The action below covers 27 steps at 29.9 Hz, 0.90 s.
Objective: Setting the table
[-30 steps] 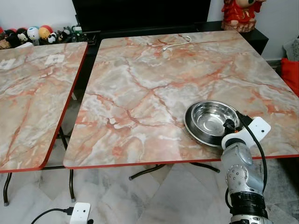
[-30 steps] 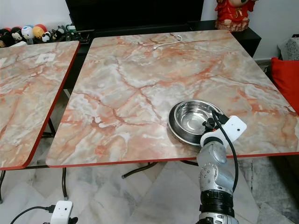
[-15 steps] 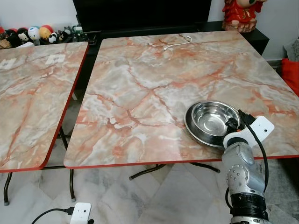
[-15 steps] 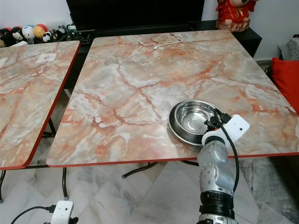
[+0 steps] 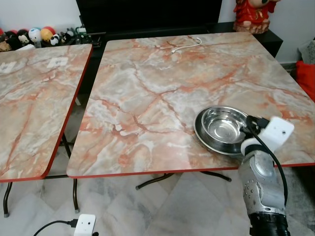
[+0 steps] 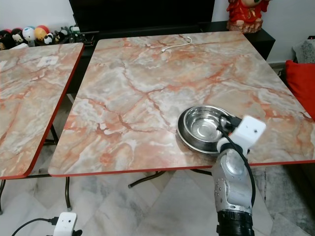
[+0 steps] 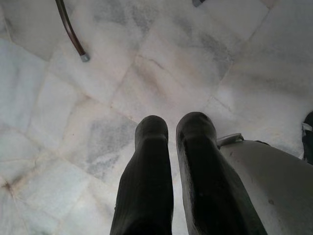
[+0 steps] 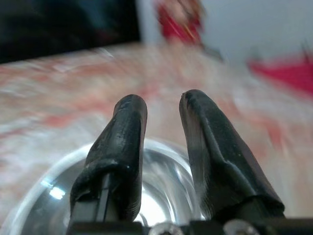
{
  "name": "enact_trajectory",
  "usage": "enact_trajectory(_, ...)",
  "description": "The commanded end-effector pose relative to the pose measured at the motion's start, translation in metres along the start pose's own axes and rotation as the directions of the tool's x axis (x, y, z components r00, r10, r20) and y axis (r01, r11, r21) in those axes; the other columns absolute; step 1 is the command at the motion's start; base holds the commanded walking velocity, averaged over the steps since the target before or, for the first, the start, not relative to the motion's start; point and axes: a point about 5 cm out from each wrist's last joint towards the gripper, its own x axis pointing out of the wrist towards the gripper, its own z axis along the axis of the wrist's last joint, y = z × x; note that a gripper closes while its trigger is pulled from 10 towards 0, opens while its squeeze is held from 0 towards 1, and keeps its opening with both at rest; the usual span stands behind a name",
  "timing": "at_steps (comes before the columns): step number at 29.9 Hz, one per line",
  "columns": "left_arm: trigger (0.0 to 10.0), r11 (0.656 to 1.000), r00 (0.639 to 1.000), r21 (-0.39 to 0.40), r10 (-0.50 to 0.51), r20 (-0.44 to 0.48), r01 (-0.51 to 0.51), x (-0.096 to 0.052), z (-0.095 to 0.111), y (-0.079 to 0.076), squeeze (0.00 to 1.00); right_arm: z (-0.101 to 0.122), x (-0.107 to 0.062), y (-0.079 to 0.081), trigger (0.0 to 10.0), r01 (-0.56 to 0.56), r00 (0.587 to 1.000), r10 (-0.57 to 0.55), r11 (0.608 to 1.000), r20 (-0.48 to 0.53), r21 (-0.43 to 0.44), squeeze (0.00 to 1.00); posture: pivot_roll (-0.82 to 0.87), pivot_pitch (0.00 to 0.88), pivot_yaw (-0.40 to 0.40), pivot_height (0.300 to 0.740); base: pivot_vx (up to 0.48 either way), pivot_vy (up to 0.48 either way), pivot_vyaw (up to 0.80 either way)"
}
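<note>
The round shiny steel bowl (image 5: 222, 129) sits lower right of frame on the pink marble-patterned bench (image 5: 147, 98). The right hand (image 8: 164, 147), fingers parted and grasping nothing, should retreat slowly, clearing the rim

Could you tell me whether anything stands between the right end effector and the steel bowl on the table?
Nothing visible does. The right end effector sits directly at the near right rim of the steel bowl, its fingers pointing over the basin. The marble table around the bowl is bare.
</note>
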Motion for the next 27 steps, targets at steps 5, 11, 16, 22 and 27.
enact_trajectory(5, 10.0, 1.000, 0.999, -0.006, 0.014, -0.042, -0.015, -0.003, -0.010, 0.003, 0.00, 0.001, -0.006, 0.003, 10.0, -0.107, 0.994, 0.107, 0.994, 0.016, -0.039, 0.00, -0.12, 0.097, 0.042, 0.740, 0.000, 0.000, 0.00)
enact_trajectory(11, 10.0, 1.000, 0.999, -0.019, 0.015, -0.049, -0.016, -0.003, -0.012, 0.002, 0.00, -0.004, -0.009, 0.013, 10.0, -0.167, 0.986, 0.167, 0.985, -0.001, -0.034, 0.00, -0.12, 0.088, 0.036, 0.740, 0.000, 0.000, 0.00)
enact_trajectory(16, 10.0, 0.999, 0.998, -0.029, 0.020, -0.062, -0.022, -0.003, -0.014, 0.003, 0.00, -0.005, -0.010, 0.021, 10.0, -0.191, 0.982, 0.191, 0.982, 0.005, -0.009, 0.00, -0.12, 0.079, 0.040, 0.740, 0.000, 0.211, 0.00)
enact_trajectory(22, 10.0, 0.999, 0.997, -0.021, 0.034, -0.068, -0.035, -0.005, -0.014, 0.018, 0.00, -0.005, -0.016, 0.028, 10.0, -0.199, 0.980, 0.198, 0.980, 0.025, 0.019, 0.00, -0.12, 0.061, 0.042, 0.740, 0.000, 0.480, 0.65)
enact_trajectory(27, 10.0, 0.999, 0.996, -0.021, 0.044, -0.078, -0.045, -0.008, -0.017, 0.030, 0.00, -0.008, -0.015, 0.025, 10.0, -0.180, 0.984, 0.180, 0.983, 0.011, 0.030, 0.00, -0.12, 0.044, 0.039, 0.740, 0.000, 0.480, 0.14)
